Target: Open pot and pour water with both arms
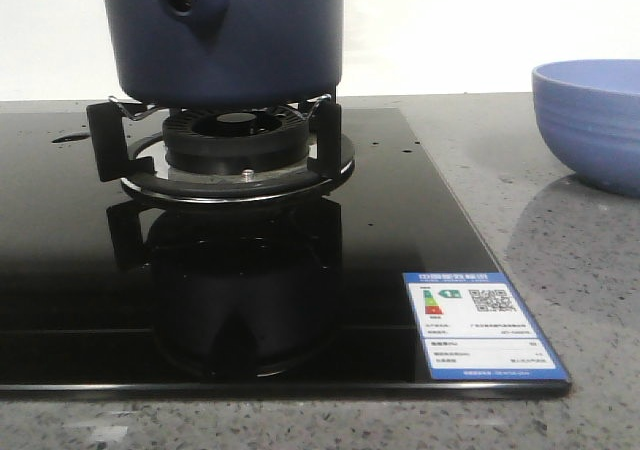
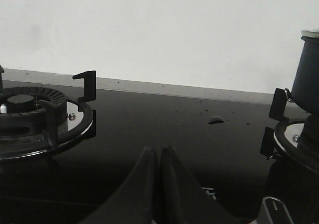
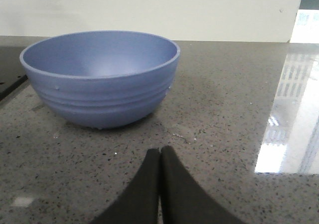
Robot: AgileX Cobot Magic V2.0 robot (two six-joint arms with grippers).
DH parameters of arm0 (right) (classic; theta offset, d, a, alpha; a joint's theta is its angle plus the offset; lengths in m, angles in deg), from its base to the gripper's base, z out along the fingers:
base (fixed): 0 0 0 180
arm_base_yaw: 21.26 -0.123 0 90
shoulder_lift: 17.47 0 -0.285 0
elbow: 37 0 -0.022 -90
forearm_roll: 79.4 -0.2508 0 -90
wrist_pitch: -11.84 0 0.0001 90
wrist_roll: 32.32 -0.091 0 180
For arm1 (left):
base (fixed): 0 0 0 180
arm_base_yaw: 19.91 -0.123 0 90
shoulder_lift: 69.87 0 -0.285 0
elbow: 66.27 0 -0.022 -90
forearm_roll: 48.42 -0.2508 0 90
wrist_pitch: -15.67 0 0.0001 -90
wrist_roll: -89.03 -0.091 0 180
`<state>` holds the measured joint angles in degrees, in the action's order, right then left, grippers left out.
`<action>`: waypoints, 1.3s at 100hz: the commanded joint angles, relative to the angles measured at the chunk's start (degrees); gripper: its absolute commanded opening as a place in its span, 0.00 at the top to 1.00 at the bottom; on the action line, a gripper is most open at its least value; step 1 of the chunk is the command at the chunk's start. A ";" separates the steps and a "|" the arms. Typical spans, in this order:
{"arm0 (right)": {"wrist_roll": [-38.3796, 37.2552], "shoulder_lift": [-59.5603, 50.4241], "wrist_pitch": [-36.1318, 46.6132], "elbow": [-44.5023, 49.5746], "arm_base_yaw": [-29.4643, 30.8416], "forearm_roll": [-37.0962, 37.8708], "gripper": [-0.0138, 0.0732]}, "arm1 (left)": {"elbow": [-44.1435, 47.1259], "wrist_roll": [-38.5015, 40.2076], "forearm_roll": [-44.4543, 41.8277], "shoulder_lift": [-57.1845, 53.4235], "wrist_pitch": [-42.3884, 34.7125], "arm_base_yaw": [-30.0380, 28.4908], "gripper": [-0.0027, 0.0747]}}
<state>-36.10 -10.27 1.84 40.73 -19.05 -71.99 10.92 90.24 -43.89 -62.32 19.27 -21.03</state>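
The dark navy pot [image 1: 230, 35] stands on the burner [image 1: 237, 140] of the black glass hob, its handle stub with a small hole pointing toward the front camera. Its top is cut off in the front view; in the left wrist view the pot [image 2: 306, 74] shows at the edge with a pale rim on top. My left gripper [image 2: 159, 149] is shut and empty, low over the hob between the two burners. My right gripper [image 3: 160, 150] is shut and empty, low over the grey counter just short of the light blue bowl [image 3: 99, 77]. Neither gripper shows in the front view.
The light blue ribbed bowl [image 1: 590, 120] sits on the speckled counter to the right of the hob. A second burner [image 2: 30, 117] with black pot supports lies on the hob's left side. A label sticker [image 1: 480, 322] is at the hob's front right corner.
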 commanded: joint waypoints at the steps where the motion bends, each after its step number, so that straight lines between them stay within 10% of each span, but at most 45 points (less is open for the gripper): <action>1: 0.66 -0.95 4.94 1.38 0.31 0.73 0.91 | 1.86 0.23 0.51 -1.55 -4.42 -0.13 0.99; 130: 0.66 -0.95 6.54 1.38 0.31 -0.06 0.91 | 1.86 0.23 0.61 -1.55 -4.51 -0.13 0.99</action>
<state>-36.10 -10.27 3.12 40.73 -19.05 -71.99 10.92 90.24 -43.89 -62.32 19.27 -21.03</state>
